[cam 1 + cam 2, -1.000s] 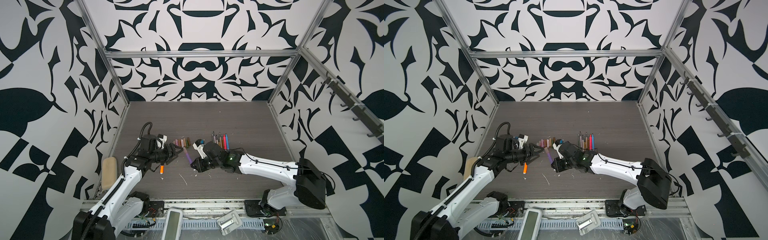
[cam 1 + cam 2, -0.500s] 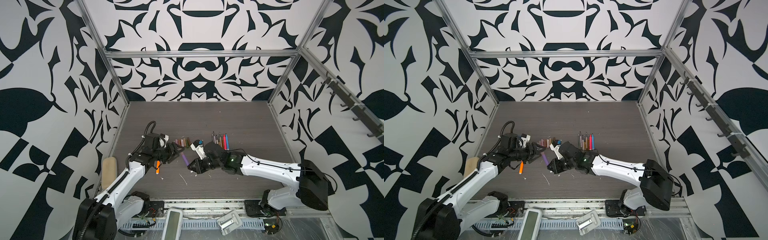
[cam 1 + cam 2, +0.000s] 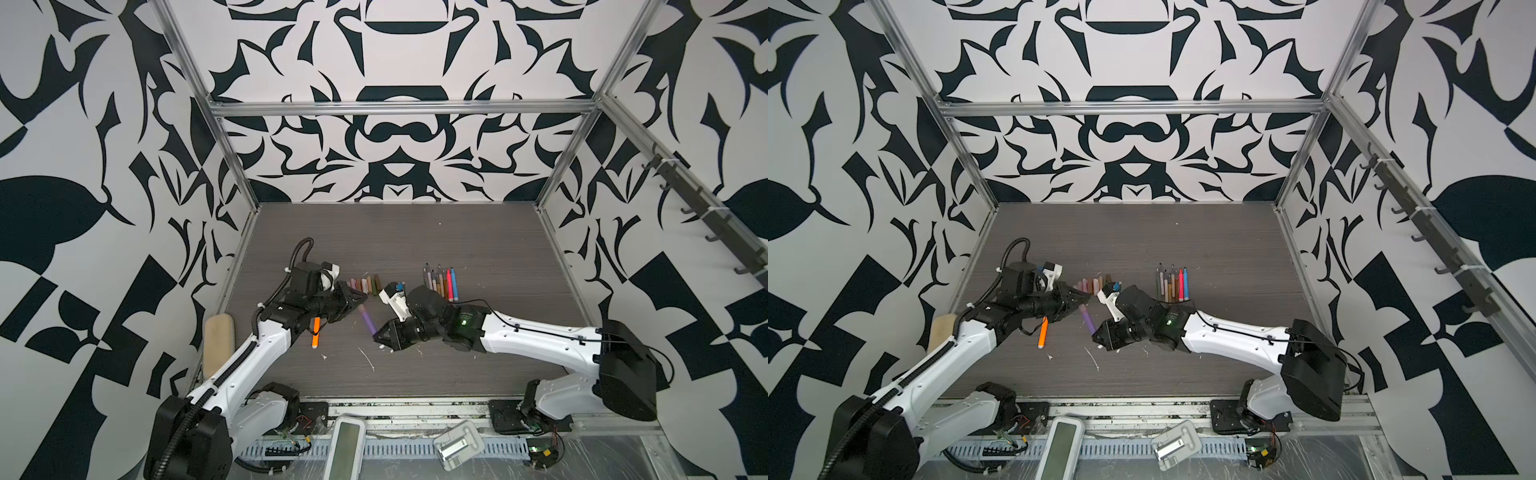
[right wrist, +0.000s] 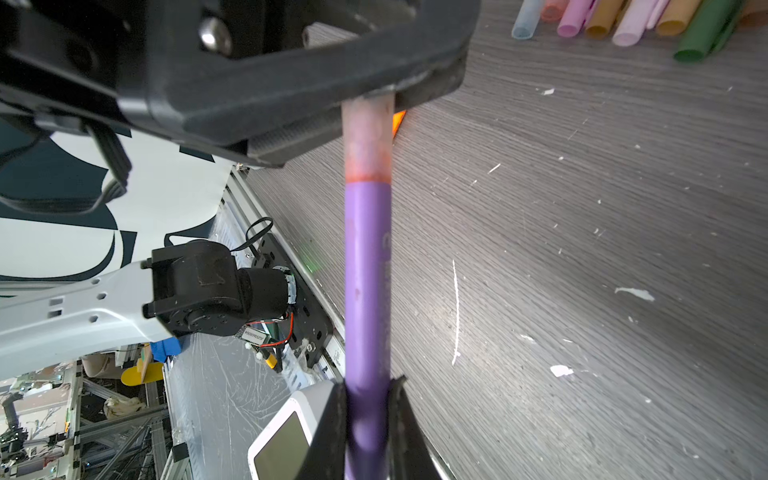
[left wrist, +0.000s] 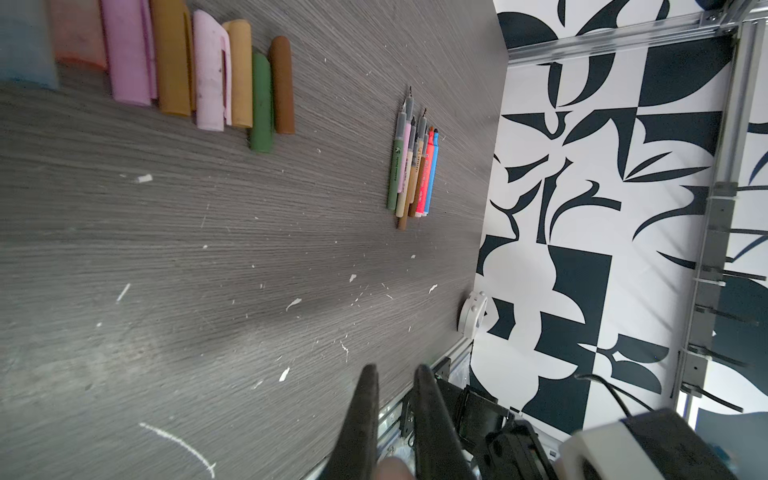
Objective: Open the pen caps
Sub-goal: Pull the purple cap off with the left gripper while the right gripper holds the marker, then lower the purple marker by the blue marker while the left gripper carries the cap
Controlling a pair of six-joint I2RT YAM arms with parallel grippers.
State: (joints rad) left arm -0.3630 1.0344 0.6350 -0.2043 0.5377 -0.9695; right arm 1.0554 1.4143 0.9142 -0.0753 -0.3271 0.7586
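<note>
Purple pen (image 4: 368,270): in the air between the arms, barrel end clamped in right gripper (image 4: 368,399).
Cap (image 4: 368,137): pale pink, seated on the pen.
Left gripper (image 4: 370,97): open and short of the pen a second ago; now clenched on the cap's end.
Meaning: both ends gripped, so a straight pull apart looks due.
Orange pen (image 3: 316,332): lies by the left arm.
Loose caps (image 3: 365,284): in a row; bare pens (image 3: 440,282) grouped apart.
</note>
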